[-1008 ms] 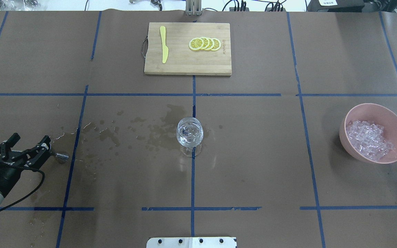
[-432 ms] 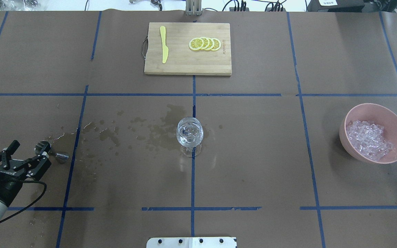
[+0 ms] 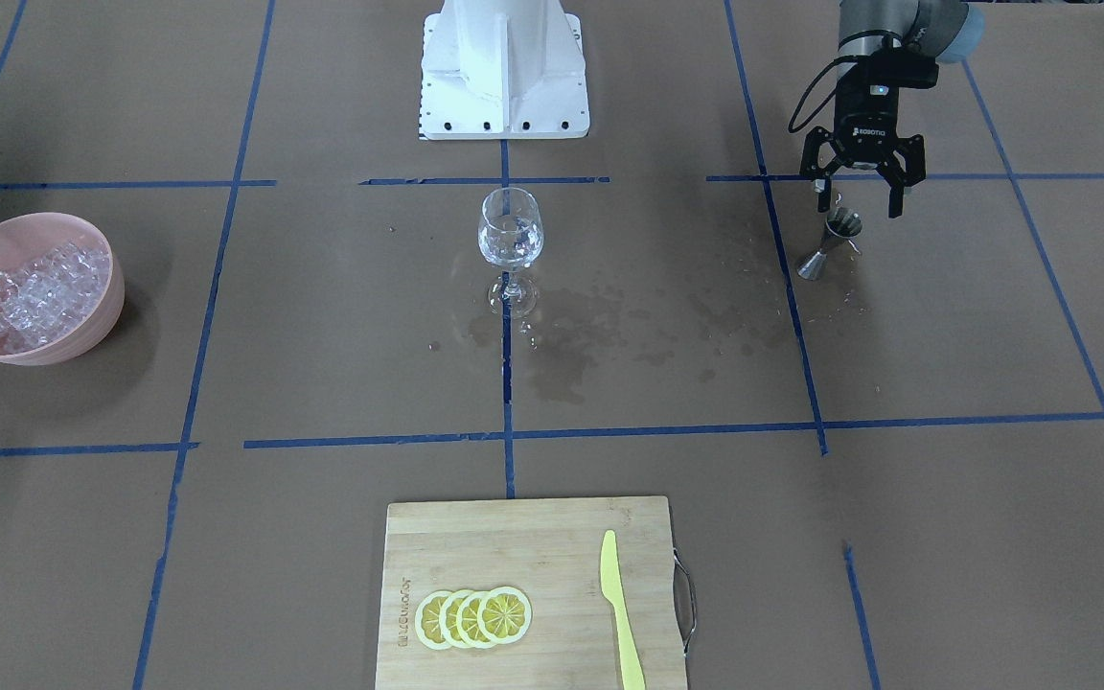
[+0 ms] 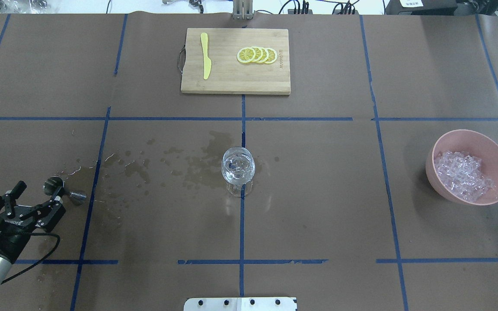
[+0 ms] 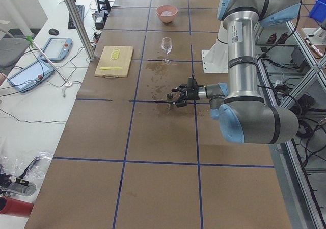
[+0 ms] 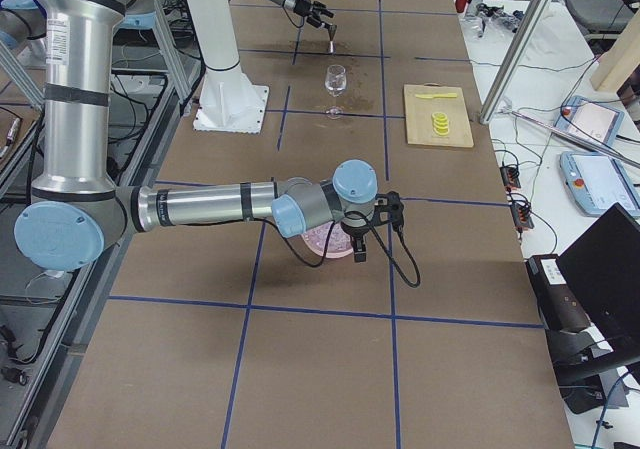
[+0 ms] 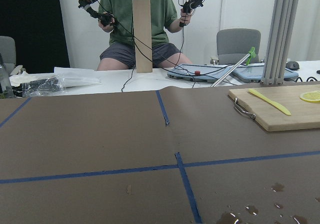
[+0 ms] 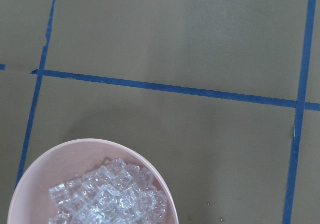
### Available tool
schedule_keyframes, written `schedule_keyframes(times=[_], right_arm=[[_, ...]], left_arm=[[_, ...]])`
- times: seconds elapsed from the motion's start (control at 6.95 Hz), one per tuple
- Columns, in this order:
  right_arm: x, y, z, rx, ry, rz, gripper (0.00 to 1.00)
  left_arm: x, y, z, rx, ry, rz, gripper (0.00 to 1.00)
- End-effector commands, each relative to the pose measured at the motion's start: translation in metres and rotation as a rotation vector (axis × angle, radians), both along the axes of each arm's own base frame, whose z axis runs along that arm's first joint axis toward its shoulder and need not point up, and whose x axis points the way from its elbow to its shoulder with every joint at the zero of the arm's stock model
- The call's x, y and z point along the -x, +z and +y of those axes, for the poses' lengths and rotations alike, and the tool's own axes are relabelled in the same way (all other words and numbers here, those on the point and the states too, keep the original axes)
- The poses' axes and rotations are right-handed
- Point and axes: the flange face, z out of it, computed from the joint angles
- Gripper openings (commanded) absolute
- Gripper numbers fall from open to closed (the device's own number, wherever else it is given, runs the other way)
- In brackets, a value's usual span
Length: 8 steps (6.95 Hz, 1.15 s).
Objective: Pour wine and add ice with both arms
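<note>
A clear wine glass (image 4: 238,167) with glassy contents stands at the table's middle, also in the front view (image 3: 511,233). The ice (image 4: 463,175) fills a pink bowl (image 4: 497,149) at the right; it also shows in the right wrist view (image 8: 110,201). My left gripper (image 4: 39,193) is open and empty, just behind a small metal jigger (image 4: 65,191) that stands free; the front view shows the gripper (image 3: 857,206) and the jigger (image 3: 830,244). My right gripper (image 6: 362,237) hovers over the bowl in the exterior right view only; it is open.
A wooden cutting board (image 4: 231,80) at the far side carries a yellow knife (image 4: 205,56) and lemon slices (image 4: 257,55). Wet stains (image 4: 197,162) spread left of the glass. The white pedestal (image 3: 504,67) stands at the robot's side.
My left gripper has come down a little and slightly toward the robot, still close to the jigger, whose top now shows. The glass and bowl have not moved.
</note>
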Motion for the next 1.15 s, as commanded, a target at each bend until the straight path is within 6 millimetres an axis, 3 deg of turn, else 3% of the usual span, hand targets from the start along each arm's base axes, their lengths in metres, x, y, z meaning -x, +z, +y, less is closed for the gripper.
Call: schedule_keyframes(times=[0.0, 0.29, 0.72, 0.86, 1.01], right_arm=[[0.000, -0.001, 0.000, -0.001, 0.000, -0.002, 1.00], [0.000, -0.001, 0.000, -0.001, 0.000, 0.000, 1.00], [0.000, 0.002, 0.001, 0.002, 0.000, 0.002, 1.00], [0.000, 0.002, 0.001, 0.002, 0.000, 0.002, 1.00], [0.000, 0.002, 0.001, 0.002, 0.000, 0.002, 1.00]], left_arm=[[-0.007, 0.003, 0.003, 0.000, 0.008, -0.003, 0.99], [-0.040, 0.014, 0.003, -0.004, 0.000, -0.006, 0.99], [-0.049, 0.050, 0.003, -0.005, 0.002, 0.011, 0.98], [-0.053, 0.058, 0.004, -0.006, 0.004, 0.013, 0.92], [-0.062, 0.052, 0.004, -0.007, 0.005, 0.026, 0.86]])
